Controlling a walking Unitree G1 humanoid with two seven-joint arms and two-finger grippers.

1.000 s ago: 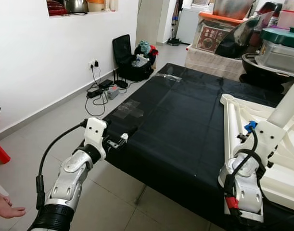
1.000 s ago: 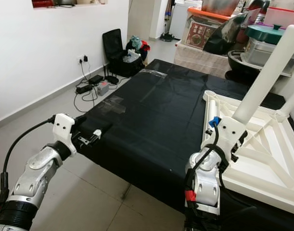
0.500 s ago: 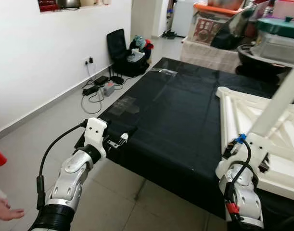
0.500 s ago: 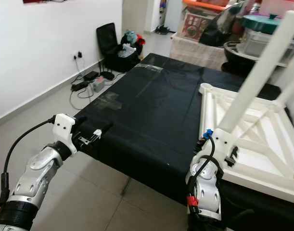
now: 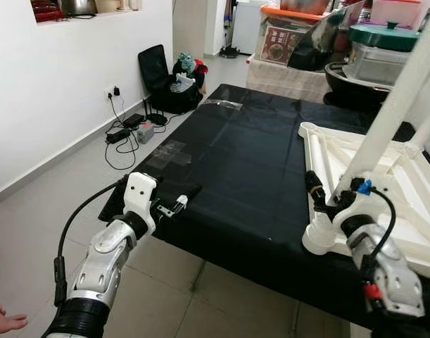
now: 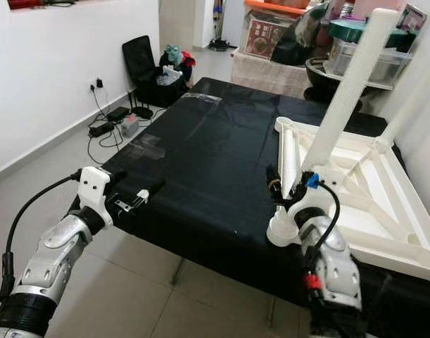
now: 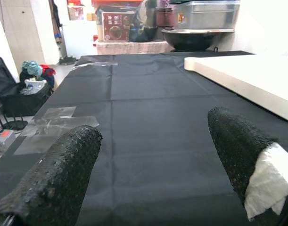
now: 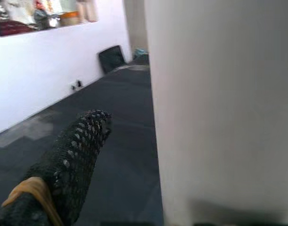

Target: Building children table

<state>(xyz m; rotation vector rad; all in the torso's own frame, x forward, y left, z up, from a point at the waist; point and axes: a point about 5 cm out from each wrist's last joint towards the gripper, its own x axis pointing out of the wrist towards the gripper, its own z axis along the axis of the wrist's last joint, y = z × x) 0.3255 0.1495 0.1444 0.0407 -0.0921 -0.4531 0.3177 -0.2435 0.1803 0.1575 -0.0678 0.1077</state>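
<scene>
One white children's table frame (image 6: pixel 369 190) lies upside down on the right half of the black-covered tabletop (image 5: pixel 250 162), two legs (image 6: pixel 348 91) upright. Right claw (image 6: pixel 279 182) at one leg's base near the frame's front corner; whether it grips cannot be told. Left claw (image 5: pixel 174 206) spread open, holding nothing, at the tabletop's front left edge. Wide bare black cloth between them. No legible writing.
</scene>
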